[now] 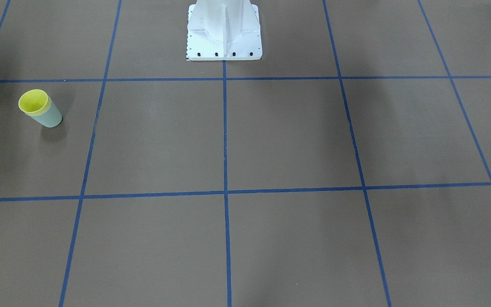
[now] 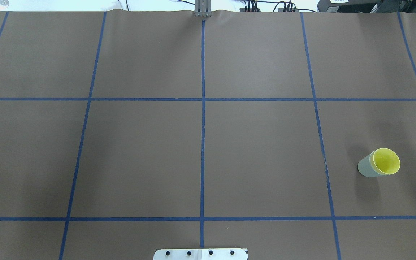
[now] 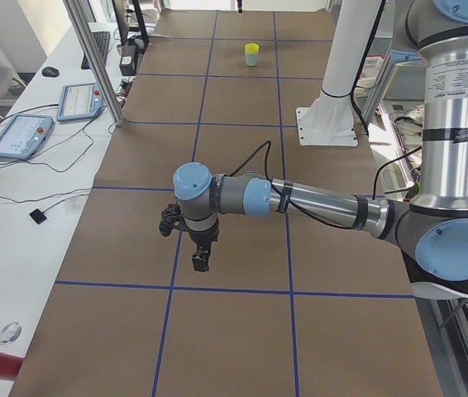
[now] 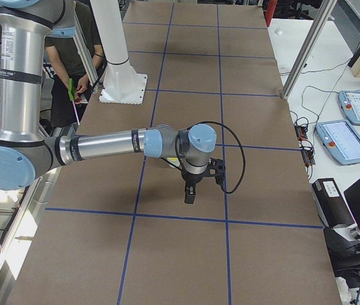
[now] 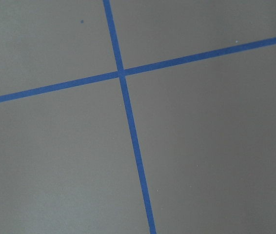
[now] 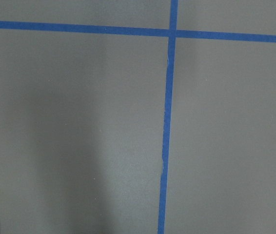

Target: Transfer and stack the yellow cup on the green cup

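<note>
Yellow cup [image 1: 33, 101] is sitting nested inside the green cup [image 1: 49, 118], only its rim and inside showing above the mint one. The pair stands upright on the brown surface [image 2: 258, 151], way over on the robot's right side, inside one of the squares marked by the blue tape [image 2: 203, 144] and not touching any line.

Nothing's holding it. The left fingers [image 3: 201, 263] hang pointing down over the surface at the opposite end, well apart from the stack, which looks tiny at the far end of the left side view. The right fingers [image 4: 190, 196] also point down above a tape line, with no cup between them. Both show up only from the sides, so I honestly can't tell if either set is spread or pressed together. Both wrist views mostly show bare taped surface.
</note>
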You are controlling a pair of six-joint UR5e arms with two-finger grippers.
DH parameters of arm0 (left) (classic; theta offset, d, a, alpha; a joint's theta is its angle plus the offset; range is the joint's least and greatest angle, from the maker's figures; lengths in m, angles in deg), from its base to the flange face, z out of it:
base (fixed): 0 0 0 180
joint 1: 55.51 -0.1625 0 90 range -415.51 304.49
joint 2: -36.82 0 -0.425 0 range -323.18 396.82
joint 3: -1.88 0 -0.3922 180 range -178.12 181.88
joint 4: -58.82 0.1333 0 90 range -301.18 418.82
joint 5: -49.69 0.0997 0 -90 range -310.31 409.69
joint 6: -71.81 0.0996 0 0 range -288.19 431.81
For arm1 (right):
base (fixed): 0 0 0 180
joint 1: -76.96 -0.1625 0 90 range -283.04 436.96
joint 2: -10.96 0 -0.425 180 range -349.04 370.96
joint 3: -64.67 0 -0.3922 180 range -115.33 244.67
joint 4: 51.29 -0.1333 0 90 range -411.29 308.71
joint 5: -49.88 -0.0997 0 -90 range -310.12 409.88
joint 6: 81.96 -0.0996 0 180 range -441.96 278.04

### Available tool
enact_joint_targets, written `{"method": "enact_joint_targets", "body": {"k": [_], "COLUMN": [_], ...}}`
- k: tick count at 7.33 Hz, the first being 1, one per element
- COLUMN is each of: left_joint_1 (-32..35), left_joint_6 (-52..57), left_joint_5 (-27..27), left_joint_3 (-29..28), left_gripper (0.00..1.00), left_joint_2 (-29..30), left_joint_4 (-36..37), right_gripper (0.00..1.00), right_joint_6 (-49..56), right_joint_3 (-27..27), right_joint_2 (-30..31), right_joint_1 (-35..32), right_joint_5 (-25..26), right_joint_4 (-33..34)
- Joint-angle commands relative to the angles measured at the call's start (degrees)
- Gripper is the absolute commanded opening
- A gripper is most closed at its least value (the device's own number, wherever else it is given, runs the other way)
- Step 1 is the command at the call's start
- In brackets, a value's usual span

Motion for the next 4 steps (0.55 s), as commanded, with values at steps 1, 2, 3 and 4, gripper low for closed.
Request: {"method": "enact_joint_targets", "body": {"k": [1,2,3,4], "left_joint_1": [0.1,0.1,0.1,0.1], "left_joint_6": [-0.7,-0.7,-0.8,-1.0], "left_joint_5": [0.0,0.0,0.0,0.1], "left_joint_3": [-0.1,0.1,0.0,0.0], "left_gripper": [1.00,1.00,1.00,1.00], "left_joint_2": [0.0,0.0,0.0,0.0], "left_joint_4": [0.0,0.0,0.0,0.0], "right_gripper": [1.00,1.00,1.00,1.00], "right_joint_6": [0.0,0.1,0.1,0.0], "right_joint_3": [0.3,0.4,0.4,0.4], "right_joint_2": [0.4,0.7,0.6,0.6], "right_joint_1": [0.0,0.0,0.0,0.0], "right_joint_5": [0.7,0.7,0.7,0.6], "right_joint_4": [-0.1,-0.1,-0.1,-0.1]}}
